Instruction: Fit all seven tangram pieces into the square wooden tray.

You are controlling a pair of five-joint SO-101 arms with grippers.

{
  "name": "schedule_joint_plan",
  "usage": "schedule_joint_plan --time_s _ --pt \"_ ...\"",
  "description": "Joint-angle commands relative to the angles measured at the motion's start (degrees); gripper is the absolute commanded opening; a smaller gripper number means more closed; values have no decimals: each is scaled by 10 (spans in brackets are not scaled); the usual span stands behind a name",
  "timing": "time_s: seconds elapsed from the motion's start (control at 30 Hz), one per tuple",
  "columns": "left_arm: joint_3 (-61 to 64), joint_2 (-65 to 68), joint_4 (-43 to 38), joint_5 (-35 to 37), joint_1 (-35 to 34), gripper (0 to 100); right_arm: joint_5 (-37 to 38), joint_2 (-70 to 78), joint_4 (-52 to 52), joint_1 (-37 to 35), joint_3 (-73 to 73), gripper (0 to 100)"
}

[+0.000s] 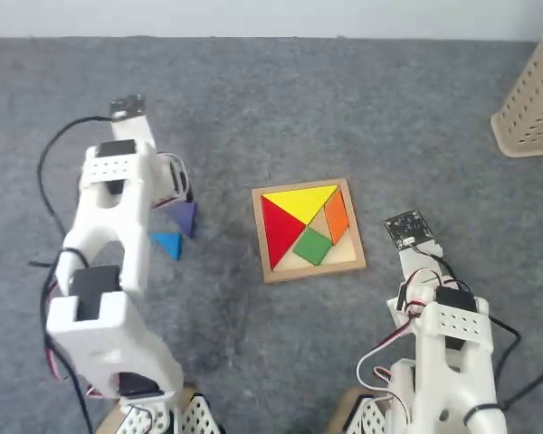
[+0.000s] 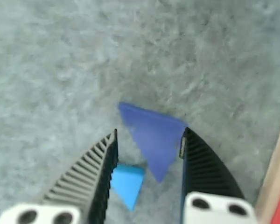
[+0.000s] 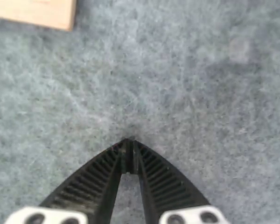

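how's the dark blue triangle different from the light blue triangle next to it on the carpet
Colour: the dark blue triangle is deep indigo; the light blue triangle is bright sky blue. Size: the dark blue triangle looks clearly larger than the light blue triangle. Both lie on the grey carpet, outside the square wooden tray.

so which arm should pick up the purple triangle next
Left, probably: the left gripper is open on either side of the purple triangle. The right gripper is shut over carpet beside the tray.
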Motion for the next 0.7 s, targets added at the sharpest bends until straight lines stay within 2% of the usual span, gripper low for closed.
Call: schedule_joint_plan --time_s 0.0,0.17,0.37,0.53,0.67 --pt "-31 -36 41 -77 73 206 11 -15 -8 5 -1 6" --pt "-9 -114 47 -161 177 206 11 -15 -8 5 -1 6" --pt "0 -83 33 -204 285 206 11 -15 -8 5 -1 6" --pt "0 -40 6 -207 338 206 11 -15 -8 5 -1 6" --pt "0 -18 2 -207 345 206 11 -15 -8 5 -1 6"
